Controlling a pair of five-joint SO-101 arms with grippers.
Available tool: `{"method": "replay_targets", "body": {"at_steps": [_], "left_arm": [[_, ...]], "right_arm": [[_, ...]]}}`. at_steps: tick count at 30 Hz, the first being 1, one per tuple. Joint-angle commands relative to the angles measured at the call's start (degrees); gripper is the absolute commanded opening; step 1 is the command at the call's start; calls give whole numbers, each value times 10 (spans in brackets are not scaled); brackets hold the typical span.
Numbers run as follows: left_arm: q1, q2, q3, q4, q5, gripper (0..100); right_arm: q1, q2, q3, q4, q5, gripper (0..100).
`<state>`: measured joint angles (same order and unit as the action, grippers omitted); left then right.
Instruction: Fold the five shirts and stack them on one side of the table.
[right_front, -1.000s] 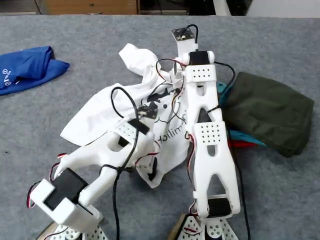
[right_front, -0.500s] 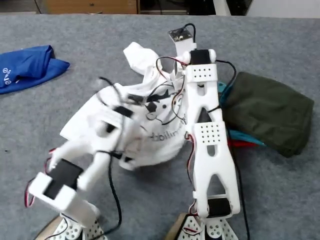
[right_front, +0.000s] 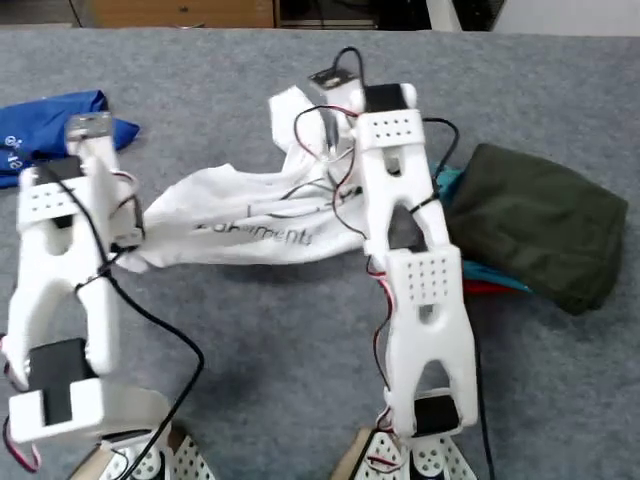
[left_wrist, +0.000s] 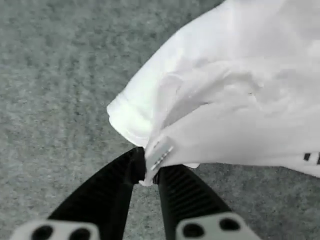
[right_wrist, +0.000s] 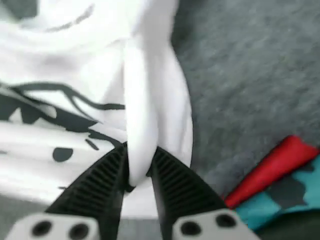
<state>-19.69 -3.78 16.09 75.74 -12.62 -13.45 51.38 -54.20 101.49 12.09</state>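
Gripping opposite ends (shirt (right_front: 205, 205) stretched between): left pincer (left_wrist: 148, 164), right pincer (right_wrist: 139, 159).

High view looking down over the table (right_front: 280, 400), 2 wrist views close on the white shirt (right_front: 200, 205), shared by all 3

The white left arm (right_front: 58, 270) rises from its base at the near edge of the grey felt-covered table (right_front: 270, 360), close to the near left corner. It stretches along the left side toward the far edge, with its wrist bent down. Its black claw (left_wrist: 150, 169) is pinched tight on a hem of the white printed fabric shirt (left_wrist: 225, 100).

The white right arm (right_front: 412, 270) rises from the middle of the near edge and stretches toward the far edge, leaning slightly left. Its black claw (right_wrist: 140, 167) is clamped on a fold of the same shirt.
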Motion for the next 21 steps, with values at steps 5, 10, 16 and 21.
{"method": "replay_targets", "body": {"at_steps": [5, 10, 16, 21], "left_arm": [[-91, -28, -34, -2, -6, 18], [-122, -25, -47, -3, -6, 18], [-120, -24, -101, -3, 29, 18], [-120, -24, -150, -20, 97, 18]], "right_arm": [[-17, -317, 320, 9, 57, 4], [-17, -463, 516, 7, 117, 4], [-48, -636, 670, 8, 145, 5], [-162, -788, 795, 8, 159, 5]]}}
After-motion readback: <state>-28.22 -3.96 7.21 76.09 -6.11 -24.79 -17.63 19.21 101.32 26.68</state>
